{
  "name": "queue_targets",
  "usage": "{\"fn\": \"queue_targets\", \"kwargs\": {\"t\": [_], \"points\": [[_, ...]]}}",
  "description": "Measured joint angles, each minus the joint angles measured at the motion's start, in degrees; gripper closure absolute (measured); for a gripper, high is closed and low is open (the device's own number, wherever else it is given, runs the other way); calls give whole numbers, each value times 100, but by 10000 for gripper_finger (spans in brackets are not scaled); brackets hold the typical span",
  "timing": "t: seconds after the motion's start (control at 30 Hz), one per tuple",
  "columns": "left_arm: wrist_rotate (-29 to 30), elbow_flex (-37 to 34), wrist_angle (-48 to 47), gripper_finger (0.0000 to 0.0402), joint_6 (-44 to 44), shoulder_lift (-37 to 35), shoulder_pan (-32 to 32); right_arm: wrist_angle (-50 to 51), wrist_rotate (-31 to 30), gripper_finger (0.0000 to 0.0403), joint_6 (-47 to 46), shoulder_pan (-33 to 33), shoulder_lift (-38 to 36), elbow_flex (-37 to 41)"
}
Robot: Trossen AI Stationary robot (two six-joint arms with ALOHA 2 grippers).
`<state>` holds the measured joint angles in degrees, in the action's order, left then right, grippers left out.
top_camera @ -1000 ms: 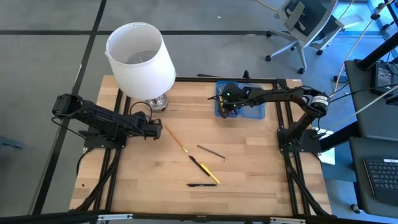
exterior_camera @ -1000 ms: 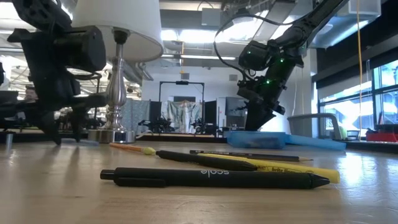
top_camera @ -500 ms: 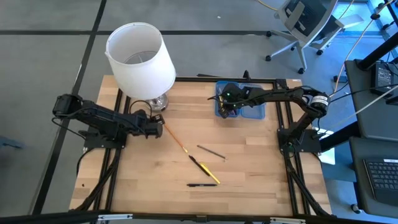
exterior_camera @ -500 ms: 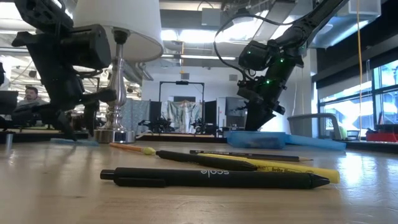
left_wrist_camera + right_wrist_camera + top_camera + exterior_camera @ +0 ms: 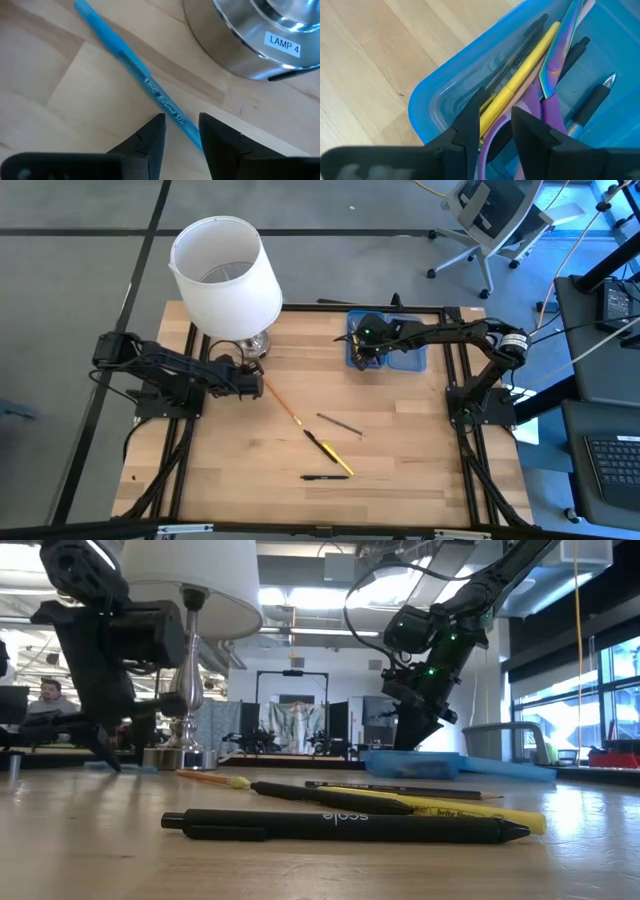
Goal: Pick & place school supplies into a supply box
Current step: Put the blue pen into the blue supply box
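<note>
Your left gripper (image 5: 181, 131) straddled a blue pen (image 5: 135, 77), jaws apart, beside the lamp (image 5: 260, 35); right gripper (image 5: 495, 125) hung part open over purple scissors (image 5: 547, 90) inside the box (image 5: 427, 107).

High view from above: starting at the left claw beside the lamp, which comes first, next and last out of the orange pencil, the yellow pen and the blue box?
From the left gripper:
1. Orange pencil, its end right at the claw, running toward mid-table.
2. Yellow pen, further toward the table's front.
3. Blue box, across the table under the right gripper.
</note>
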<state>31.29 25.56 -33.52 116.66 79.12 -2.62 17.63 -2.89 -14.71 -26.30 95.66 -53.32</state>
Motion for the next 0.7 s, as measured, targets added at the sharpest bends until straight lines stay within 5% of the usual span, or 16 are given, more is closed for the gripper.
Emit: {"fn": "queue_targets", "kwargs": {"t": [0.4,0.7], "points": [[-220,-48,-61,338,-558,-67,238,9,3,288,20,0,0,0],[-786,225,-74,353,-2731,-72,648,125,6,288,20,0,0,0]]}}
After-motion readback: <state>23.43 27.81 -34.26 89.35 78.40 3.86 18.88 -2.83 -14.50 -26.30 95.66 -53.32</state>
